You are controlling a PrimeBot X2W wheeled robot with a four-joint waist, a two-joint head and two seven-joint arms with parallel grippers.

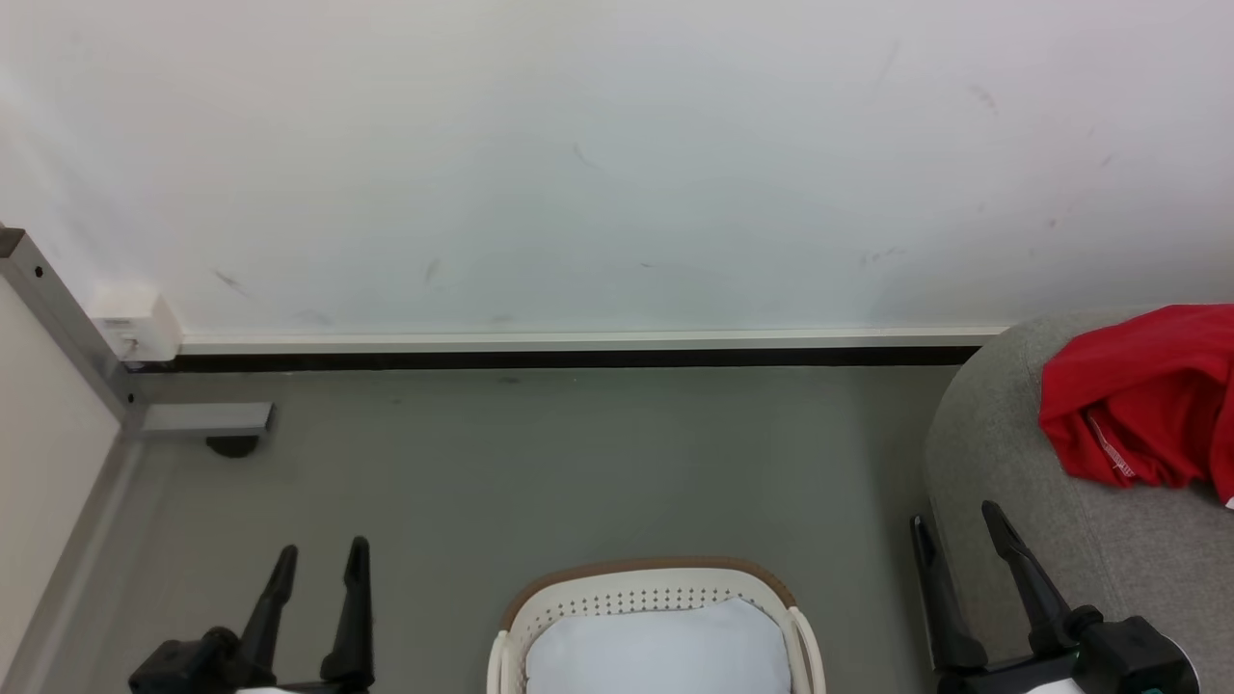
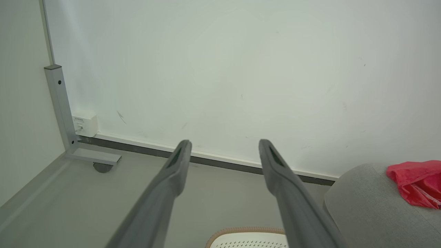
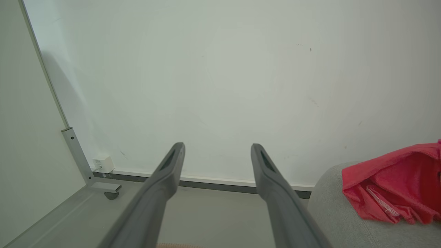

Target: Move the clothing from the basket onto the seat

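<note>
Clothing: a red heap, lying on the grey seat at my right, well apart from the basket. Basket sits low between my arms, pale bottom showing, its near half cut off. Left claw and right claw both gape wide, empty. Risk: red hidden in that unseen half gets missed; right claw, just beside the seat's edge, could snag upholstery.

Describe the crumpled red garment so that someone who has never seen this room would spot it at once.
Follow the white wall right to the large light grey upholstered seat with rounded edges. On it lies the bunched bright red fabric garment with a narrow white-patterned strip. Its colour sets it apart from the grey seat and the white perforated plastic basket on the floor.
</note>
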